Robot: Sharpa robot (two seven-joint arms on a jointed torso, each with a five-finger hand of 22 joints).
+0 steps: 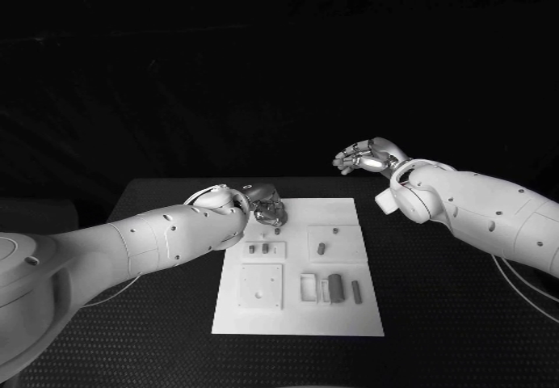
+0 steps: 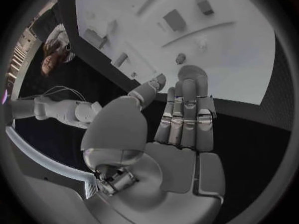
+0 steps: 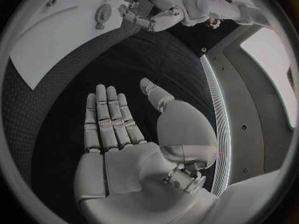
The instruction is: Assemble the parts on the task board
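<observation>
Now, left hand point(image 1: 266, 205) over task board point(image 1: 350, 322) far edge, fingers straight, holding nothing, right hand point(image 1: 368, 156) raised, empty, fingers close together.

Pretty dark room, black backdrop all around. The black table point(image 1: 443, 299) has a textured, dotted surface, with dim light overhead.

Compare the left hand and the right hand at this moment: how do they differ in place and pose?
The left hand is over the far left corner of the task board; the right hand is raised beyond the table's far edge, away from the board. In the wrist views the left hand's fingers point toward the board's edge, while the right hand's fingers stretch over the dark space beyond the table. Shared: both hold nothing, fingers extended.
</observation>
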